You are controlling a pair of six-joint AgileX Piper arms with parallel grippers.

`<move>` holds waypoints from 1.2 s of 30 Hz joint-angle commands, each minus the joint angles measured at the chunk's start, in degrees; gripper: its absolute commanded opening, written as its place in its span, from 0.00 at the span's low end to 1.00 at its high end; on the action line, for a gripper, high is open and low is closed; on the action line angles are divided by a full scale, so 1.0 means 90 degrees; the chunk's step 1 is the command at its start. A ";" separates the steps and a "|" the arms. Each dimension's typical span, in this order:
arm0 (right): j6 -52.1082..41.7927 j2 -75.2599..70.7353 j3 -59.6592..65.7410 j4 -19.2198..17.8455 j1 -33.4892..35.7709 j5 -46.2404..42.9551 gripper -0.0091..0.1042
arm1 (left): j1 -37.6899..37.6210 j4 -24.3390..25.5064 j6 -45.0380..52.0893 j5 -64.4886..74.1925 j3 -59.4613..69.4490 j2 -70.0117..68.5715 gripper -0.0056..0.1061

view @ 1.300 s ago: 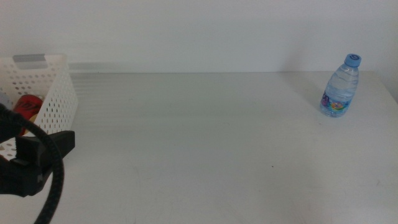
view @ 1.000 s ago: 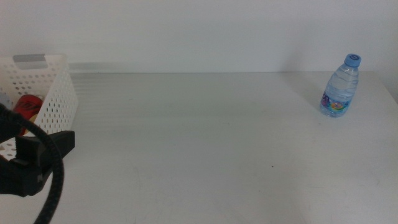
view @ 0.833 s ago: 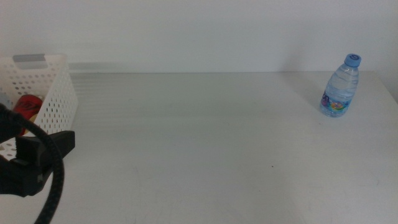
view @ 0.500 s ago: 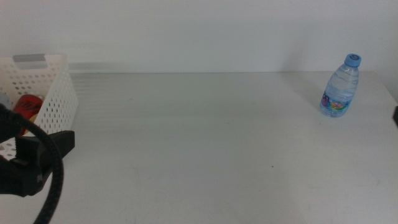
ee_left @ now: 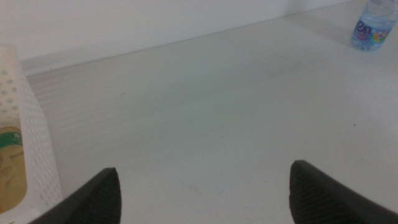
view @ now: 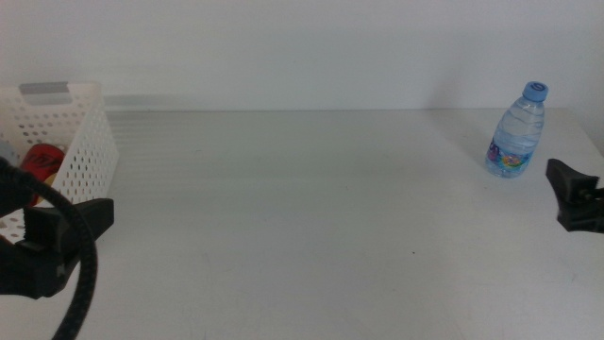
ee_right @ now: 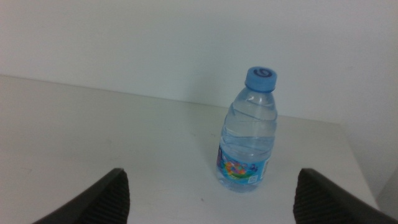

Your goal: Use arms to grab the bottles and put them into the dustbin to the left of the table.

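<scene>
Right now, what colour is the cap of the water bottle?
Blue; the water bottle has a light blue cap, clearest in the right wrist view.

The white perforated plastic basket (view: 74,142) is cut off by the frame — only its right wall and part of its back wall, with a grey handle slot, show. The slim red can (view: 41,161) inside is half hidden behind the right wall and the black left arm. The small clear blue-capped water bottle's (ee_right: 249,133) label print is too small to read. The right gripper (view: 574,194) shows only partly at the counter's right edge.
</scene>
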 commanded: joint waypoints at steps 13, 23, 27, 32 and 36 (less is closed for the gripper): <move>-0.0042 0.2413 -0.0288 0.0497 -0.0043 -0.2909 0.76 | -0.0031 -0.0078 -0.0105 -0.0447 -0.0178 0.0014 0.82; -0.0064 0.3607 -0.0639 0.0609 -0.0043 -0.4813 0.76 | -0.0031 -0.0078 -0.0105 -0.0447 -0.0178 0.0014 0.82; -0.0252 0.4027 -0.1089 0.0980 -0.0043 -0.4761 0.79 | -0.0031 -0.0078 -0.0105 -0.0447 -0.0178 0.0014 0.82; -0.0382 0.4325 -0.1624 0.1514 -0.0043 -0.4415 0.89 | -0.0031 -0.0078 -0.0105 -0.0447 -0.0178 0.0014 0.82; -0.0735 0.4668 -0.2034 0.1389 -0.0043 -0.4270 0.92 | -0.0031 -0.0078 -0.0105 -0.0447 -0.0178 0.0014 0.82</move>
